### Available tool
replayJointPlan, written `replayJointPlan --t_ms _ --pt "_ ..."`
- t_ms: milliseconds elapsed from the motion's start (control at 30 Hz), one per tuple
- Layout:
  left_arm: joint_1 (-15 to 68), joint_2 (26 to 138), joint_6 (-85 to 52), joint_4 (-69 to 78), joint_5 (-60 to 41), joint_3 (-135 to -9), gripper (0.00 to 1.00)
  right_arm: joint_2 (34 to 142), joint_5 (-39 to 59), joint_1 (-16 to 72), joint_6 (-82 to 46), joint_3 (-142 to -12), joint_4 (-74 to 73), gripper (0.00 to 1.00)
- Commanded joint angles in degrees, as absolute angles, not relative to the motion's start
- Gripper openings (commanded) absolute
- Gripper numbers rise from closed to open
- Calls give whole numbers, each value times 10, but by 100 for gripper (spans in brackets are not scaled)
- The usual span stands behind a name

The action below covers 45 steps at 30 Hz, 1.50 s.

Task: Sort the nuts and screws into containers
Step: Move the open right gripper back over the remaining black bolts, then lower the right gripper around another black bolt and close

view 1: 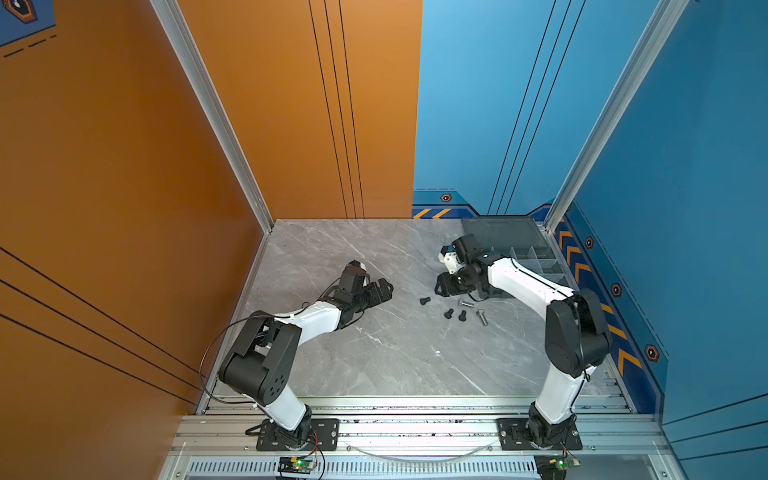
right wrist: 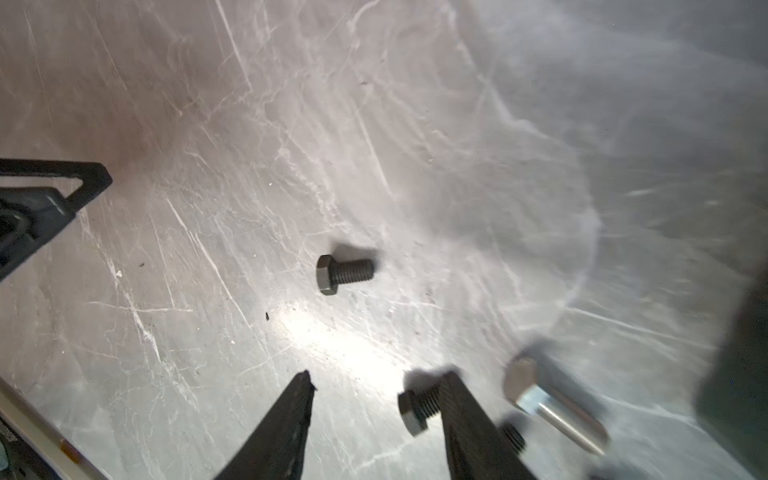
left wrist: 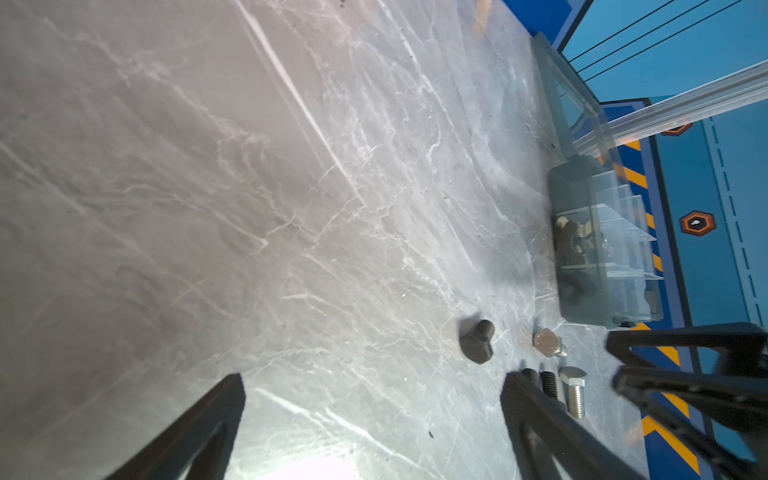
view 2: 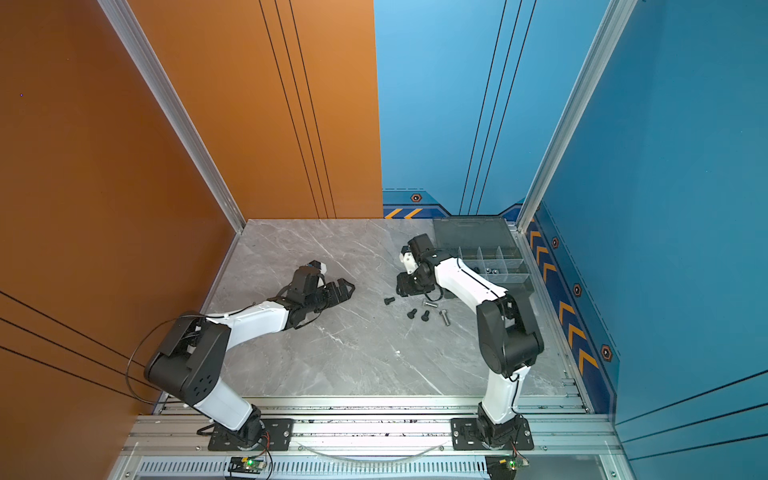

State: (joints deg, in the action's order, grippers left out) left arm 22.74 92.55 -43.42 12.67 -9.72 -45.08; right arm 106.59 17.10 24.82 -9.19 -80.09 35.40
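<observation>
Grey marbled desk lay beneath my right fingers, which stood parted and empty. Nearest black screw lay between them, just beside one; second black screw lay ahead. My left fingers gaped wide, holding nothing. Containers sat behind my right fingers.

Glossy white link shells and matte black joint housings on left arm and right arm. Thin black cable looping off the left elbow. Black base plates, silver screws. Left gripper and right gripper black, fingers triangular open frames.
</observation>
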Motion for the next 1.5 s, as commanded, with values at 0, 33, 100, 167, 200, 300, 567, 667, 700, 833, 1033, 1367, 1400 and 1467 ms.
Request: replayJointPlan --t_ms 0,33,100,167,200,300,567,667,700,833,1033,1367,1400,1467 --pt "221 900 -438 130 -103 -439 98 1093 183 269 -94 -833 351 54" --pt "220 898 -439 130 -102 -437 98 1100 178 276 -98 -840 349 55" --pt "220 894 -439 130 -100 -432 98 1113 168 284 -107 -851 346 55" --pt "219 892 -439 130 -99 -429 98 1125 169 288 -110 -858 346 56" --pt "217 891 -439 130 -99 -428 98 1131 168 290 -113 -862 346 56" --pt "216 890 -440 130 -100 -425 98 1142 168 291 -120 -866 346 58" --pt "215 889 -439 130 -100 -425 98 1158 170 308 -48 -880 355 60" --pt "215 888 -439 129 -99 -424 98 1155 166 309 42 -885 368 60" --pt "215 887 -439 129 -99 -422 98 1152 165 309 76 -881 368 60" --pt "215 883 -441 133 -95 -415 98 1144 159 299 173 -877 370 60" --pt "214 875 -442 134 -93 -409 98 1152 168 279 324 -877 372 60" --pt "210 872 -444 135 -88 -404 98 1178 222 271 468 -908 424 58" --pt "210 873 -445 134 -89 -404 98 1182 229 270 473 -914 432 58" --pt "211 873 -445 135 -89 -405 98 1184 235 271 478 -921 438 58"
